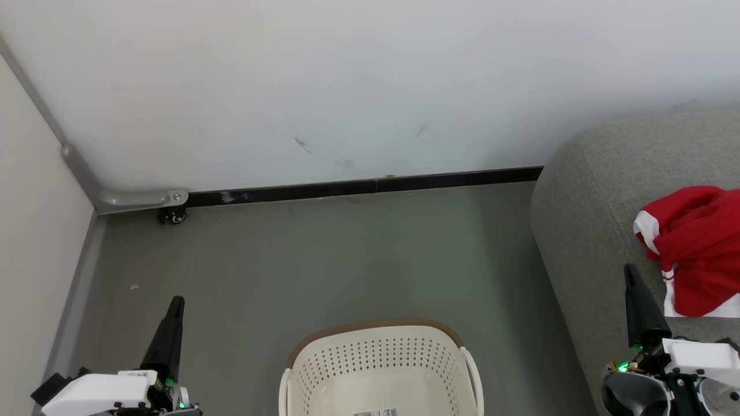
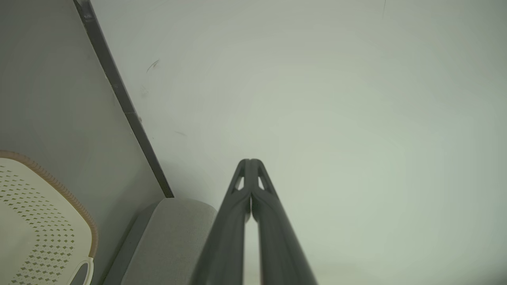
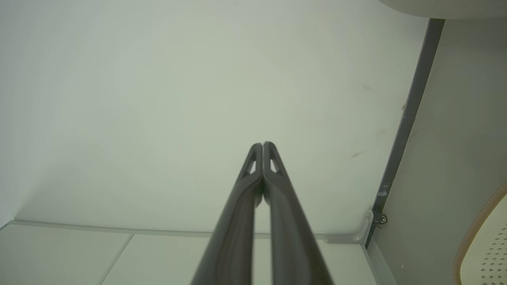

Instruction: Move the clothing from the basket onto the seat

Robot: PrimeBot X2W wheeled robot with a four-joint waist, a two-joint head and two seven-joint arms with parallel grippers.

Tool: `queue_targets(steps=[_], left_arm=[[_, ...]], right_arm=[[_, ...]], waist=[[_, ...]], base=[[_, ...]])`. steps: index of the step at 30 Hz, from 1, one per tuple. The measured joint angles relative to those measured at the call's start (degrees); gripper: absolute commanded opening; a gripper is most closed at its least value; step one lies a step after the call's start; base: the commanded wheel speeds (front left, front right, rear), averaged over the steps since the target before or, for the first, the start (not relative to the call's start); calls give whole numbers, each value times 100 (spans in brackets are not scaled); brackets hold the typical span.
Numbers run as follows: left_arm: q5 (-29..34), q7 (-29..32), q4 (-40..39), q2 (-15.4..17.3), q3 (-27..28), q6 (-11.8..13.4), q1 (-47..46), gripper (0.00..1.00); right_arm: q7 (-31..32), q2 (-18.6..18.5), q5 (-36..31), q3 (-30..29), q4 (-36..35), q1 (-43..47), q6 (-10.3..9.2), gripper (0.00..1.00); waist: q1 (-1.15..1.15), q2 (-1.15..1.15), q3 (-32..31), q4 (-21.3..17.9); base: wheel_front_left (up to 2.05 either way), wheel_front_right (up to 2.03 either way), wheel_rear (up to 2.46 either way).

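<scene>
Red clothing [image 1: 696, 248] with white trim lies bunched on the grey seat [image 1: 584, 196] at the right edge of the head view. The cream basket [image 1: 378, 352] with its brown rim stands on the floor at bottom centre, and the part of its inside that shows holds only a label. My left gripper [image 1: 178, 300] is shut, left of the basket, fingers pointing up. My right gripper [image 1: 629, 268] is shut over the seat's front, just left of the clothing. In the wrist views both grippers [image 2: 250, 161] [image 3: 262, 144] have tips pressed together, holding nothing, and point at the white wall.
A white wall with a dark baseboard [image 1: 370, 186] runs behind. A grey rail with a small caster [image 1: 173, 215] sits at the left corner beside a side panel [image 1: 34, 242]. Grey floor [image 1: 324, 260] lies between basket and wall.
</scene>
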Motion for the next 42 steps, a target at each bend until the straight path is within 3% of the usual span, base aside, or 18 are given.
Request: queue_targets(steps=[42], left_arm=[[0,-1,-22,-1,-2,0,0,0]], right_arm=[[49,3,-1,-51,24,-77,0,0]], waist=[[-1,0,1,-1]], base=[[0,0,0]])
